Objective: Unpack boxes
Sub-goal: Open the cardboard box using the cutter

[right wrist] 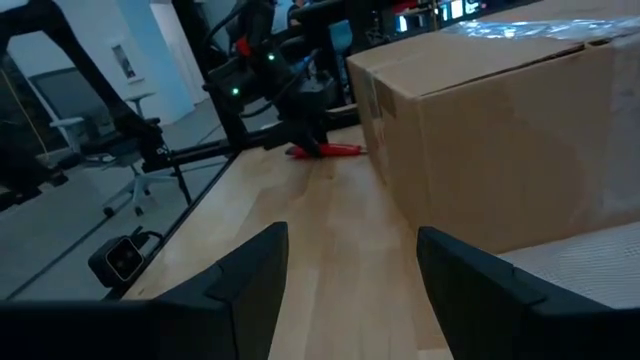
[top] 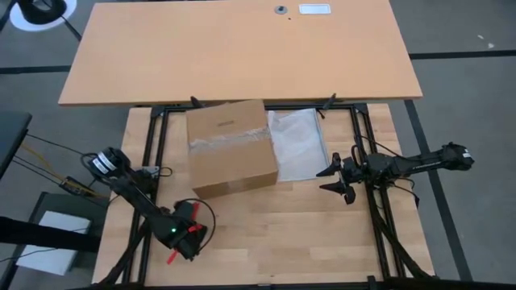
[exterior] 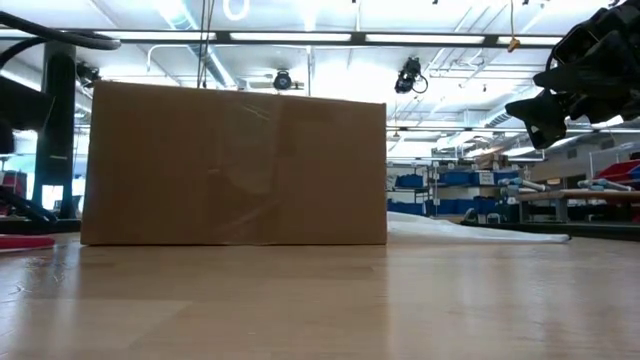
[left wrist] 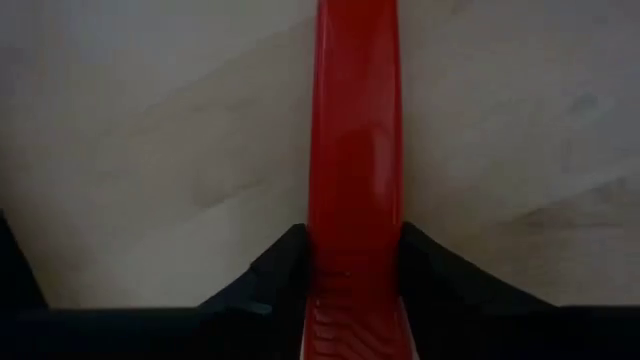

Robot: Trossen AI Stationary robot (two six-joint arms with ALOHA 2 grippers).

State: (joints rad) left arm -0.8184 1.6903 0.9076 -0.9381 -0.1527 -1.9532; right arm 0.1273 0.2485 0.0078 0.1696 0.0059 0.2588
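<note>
**Carton closed at table centre; red tool between my left fingers**

A clear plastic bag lies flat against the carton's right side, between it and my right gripper. A second, larger tabletop butts against the far edge of my table.

The cardboard carton sits mid-table toward the far edge, flaps down, a clear tape strip across its top. It is plain brown with a small printed mark.

My left gripper is low at the near left, its fingers against both sides of a red tool lying on the wood. My right gripper hovers right of the bag, jaws apart and empty.
</note>
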